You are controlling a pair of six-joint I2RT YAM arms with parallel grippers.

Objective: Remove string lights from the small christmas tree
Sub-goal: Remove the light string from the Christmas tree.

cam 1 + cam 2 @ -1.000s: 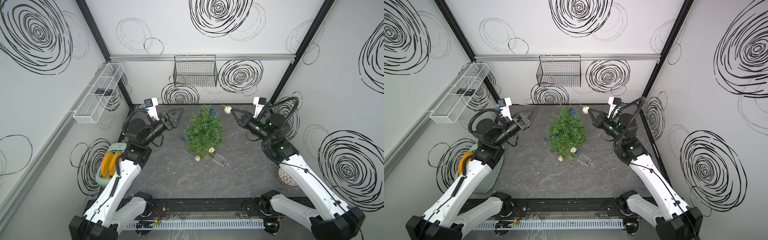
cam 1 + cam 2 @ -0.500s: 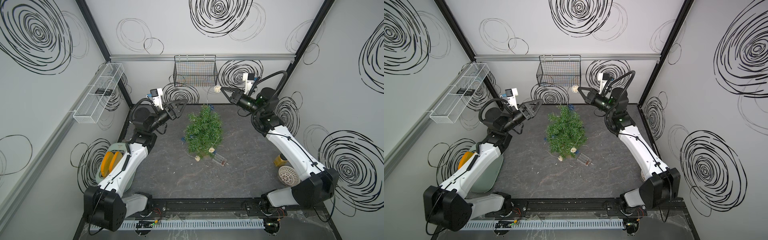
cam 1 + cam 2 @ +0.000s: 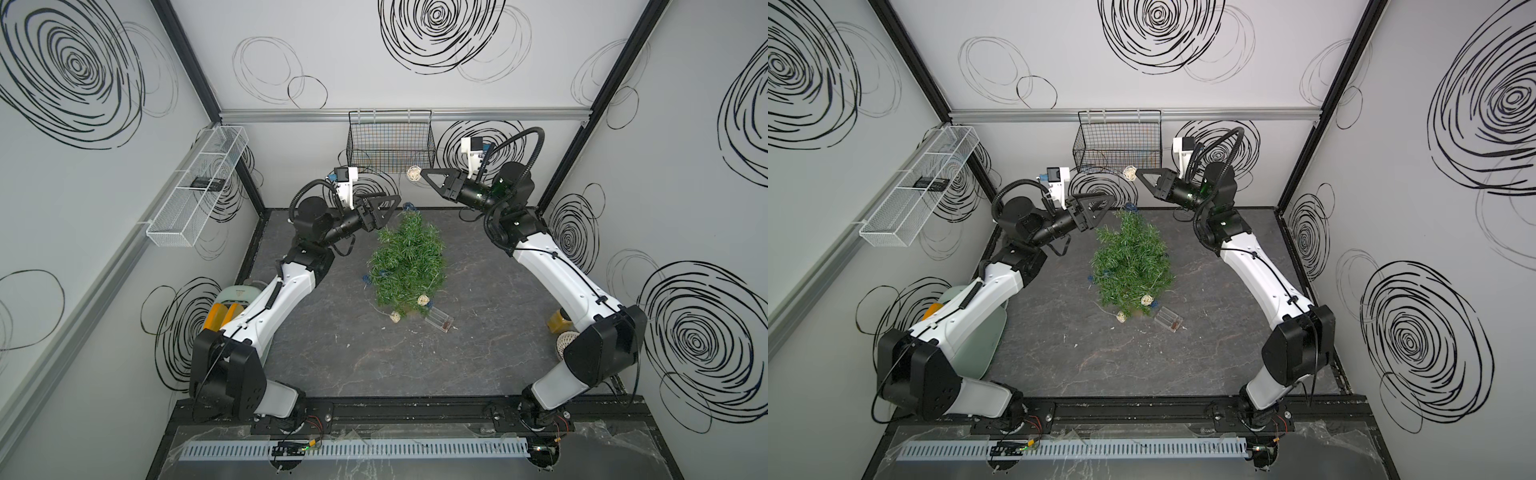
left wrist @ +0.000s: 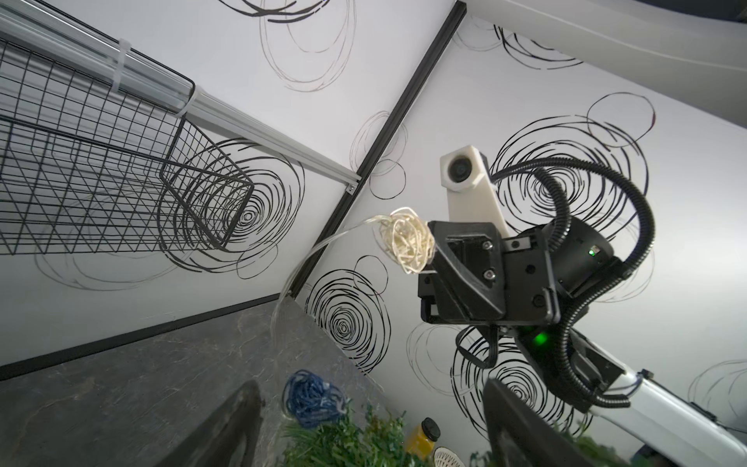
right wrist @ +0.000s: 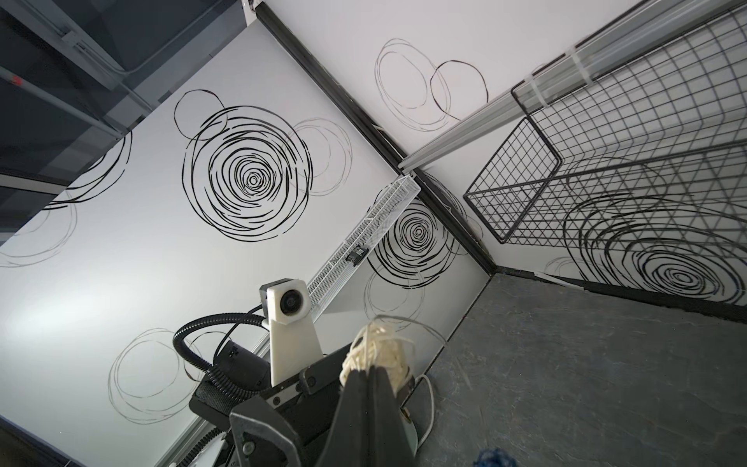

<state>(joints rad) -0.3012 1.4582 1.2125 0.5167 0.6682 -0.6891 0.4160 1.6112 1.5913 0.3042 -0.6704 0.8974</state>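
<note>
Okay, your right tool point(image 3: 424, 173) pinches a cream ball point(image 3: 413, 173) of the lights point(image 4: 311, 398); left tool point(image 3: 392, 212) open, empty. Wire runs into the tree point(image 3: 409, 262), so pulling could tip it.

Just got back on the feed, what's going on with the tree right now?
The right end effector is shut on a cream ball of the string lights. It holds the ball high beside the black wire basket, and the rest trails down toward the little tree. The left end effector is open and empty by the treetop, near a blue ball. More lights sit in the lower branches, so they are only partly off.
</note>
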